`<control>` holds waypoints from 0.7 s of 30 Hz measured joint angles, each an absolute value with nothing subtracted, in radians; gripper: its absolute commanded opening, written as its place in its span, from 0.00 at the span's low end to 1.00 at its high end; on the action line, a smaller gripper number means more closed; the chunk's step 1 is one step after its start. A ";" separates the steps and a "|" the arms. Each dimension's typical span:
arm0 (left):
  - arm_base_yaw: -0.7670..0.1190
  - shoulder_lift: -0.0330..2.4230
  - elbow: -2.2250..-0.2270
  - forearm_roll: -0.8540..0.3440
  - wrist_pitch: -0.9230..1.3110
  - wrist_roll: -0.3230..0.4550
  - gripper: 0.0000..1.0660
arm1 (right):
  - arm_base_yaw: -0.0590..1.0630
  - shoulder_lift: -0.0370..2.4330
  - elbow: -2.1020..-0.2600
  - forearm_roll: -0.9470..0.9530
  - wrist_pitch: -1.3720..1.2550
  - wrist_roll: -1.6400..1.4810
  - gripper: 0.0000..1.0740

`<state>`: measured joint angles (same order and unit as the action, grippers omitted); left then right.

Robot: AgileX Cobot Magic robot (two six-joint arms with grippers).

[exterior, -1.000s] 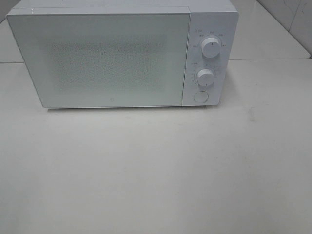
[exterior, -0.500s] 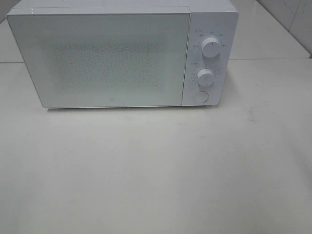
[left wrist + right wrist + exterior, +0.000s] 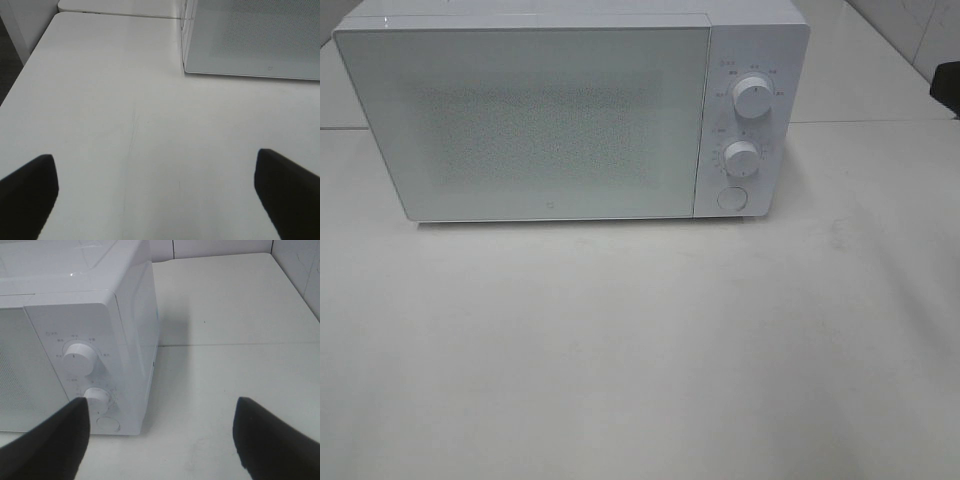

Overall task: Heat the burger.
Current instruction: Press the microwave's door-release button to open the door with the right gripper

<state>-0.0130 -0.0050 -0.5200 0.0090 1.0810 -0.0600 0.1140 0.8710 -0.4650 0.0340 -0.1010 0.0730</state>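
The burger is out of view in every frame. A white microwave stands at the back of the table with its door shut; the frosted door hides the inside. Its panel has an upper knob, a lower knob and a round button. My left gripper is open and empty over bare table, off the microwave's left front corner. My right gripper is open and empty, in front of the microwave's right side, near the knobs.
The white table spreads in front of the microwave. A seam between tabletops runs behind on the right. A dark bit of the right arm shows at the right edge. The table's left edge drops off beside the left gripper.
A dark part of the right arm has come into the exterior view at its right edge. The microwave has not moved.
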 measured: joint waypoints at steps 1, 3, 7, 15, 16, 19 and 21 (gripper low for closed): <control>-0.013 -0.005 -0.520 0.009 1.081 -0.060 0.95 | 0.114 0.917 -0.446 0.029 -0.192 0.073 0.71; -0.013 -0.005 -0.520 0.009 1.081 -0.060 0.95 | 0.114 0.955 -0.419 0.028 -0.290 0.072 0.71; -0.013 -0.005 -0.520 0.009 1.081 -0.060 0.95 | 0.114 1.012 -0.375 0.029 -0.433 0.052 0.71; -0.013 -0.005 -0.520 0.009 1.081 -0.060 0.95 | 0.114 1.167 -0.279 0.103 -0.735 -0.055 0.70; -0.013 -0.005 -0.520 0.009 1.081 -0.060 0.95 | 0.114 1.183 -0.271 0.112 -0.771 -0.065 0.70; -0.013 -0.005 -0.520 0.009 1.081 -0.060 0.95 | 0.114 1.257 -0.237 0.154 -0.893 -0.094 0.70; -0.013 -0.005 -0.520 0.009 1.081 -0.060 0.95 | 0.114 1.272 -0.230 0.162 -0.917 -0.096 0.70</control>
<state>-0.0130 -0.0050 -0.5200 0.0090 1.0810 -0.0600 0.1140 1.2720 -0.2300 0.1620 -0.9170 -0.0960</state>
